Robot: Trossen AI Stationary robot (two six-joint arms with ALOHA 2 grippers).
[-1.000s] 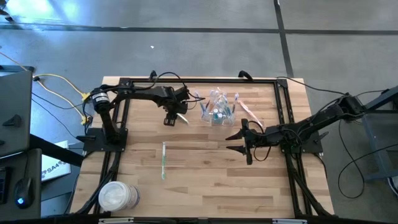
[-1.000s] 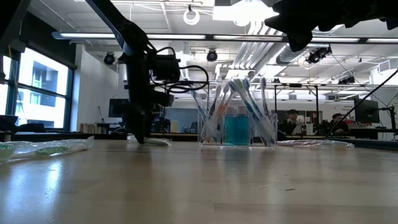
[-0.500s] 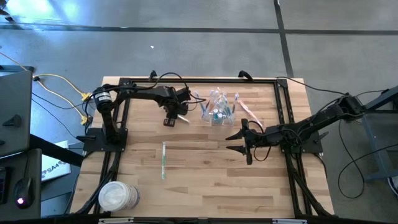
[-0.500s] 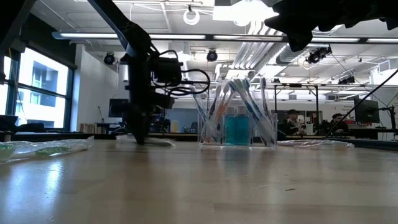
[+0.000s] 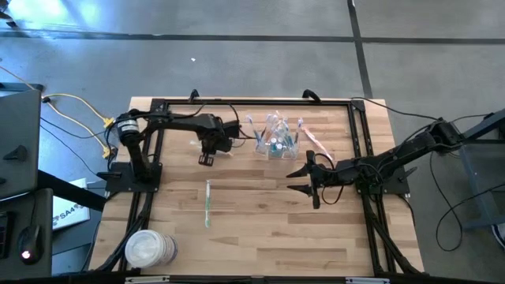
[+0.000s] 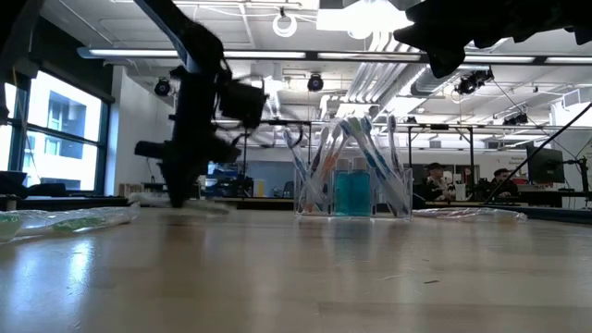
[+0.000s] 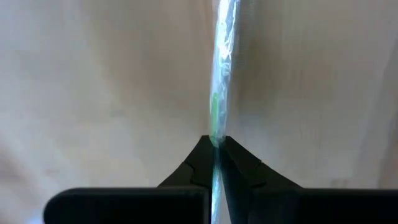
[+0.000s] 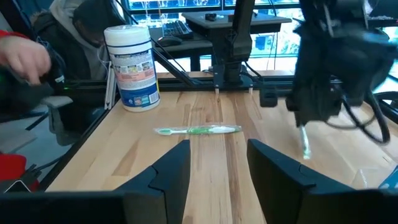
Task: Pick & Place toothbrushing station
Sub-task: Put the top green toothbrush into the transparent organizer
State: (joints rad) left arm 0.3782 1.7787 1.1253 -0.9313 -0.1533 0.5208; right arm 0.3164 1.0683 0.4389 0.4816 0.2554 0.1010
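A clear cup [image 5: 275, 140] holding several toothbrushes and small bottles of blue liquid stands at the table's far middle, also in the low view [image 6: 352, 188]. To its left, my left gripper [image 5: 205, 158] is shut on a wrapped green toothbrush [image 7: 219, 74]. My right gripper [image 5: 303, 180] hovers open to the near right of the cup, with nothing between its fingers. A second green toothbrush [image 5: 207, 203] lies flat on the table nearer the front. A wrapped pink one [image 5: 316, 143] lies right of the cup. My left gripper pinches the wrapped green toothbrush's shaft [image 7: 215, 132] between its two fingertips. The toothbrush runs on ahead of the fingers, in line with them. In the right wrist view it hangs below the gripper [image 8: 305, 142]; whether its lower end touches the table I cannot tell.
A white-lidded wipes canister [image 5: 150, 248] stands at the near left corner. Black frame rails [image 5: 150, 197] run along the table's left, right and far sides. Bare wood lies between the two arms. A person's hand [image 8: 25, 59] shows beyond the table's near edge.
My left gripper has gone toward the table's left edge and a little toward the near edge, away from the cup. It has taken the wrapped toothbrush along from where it lay beside the cup.
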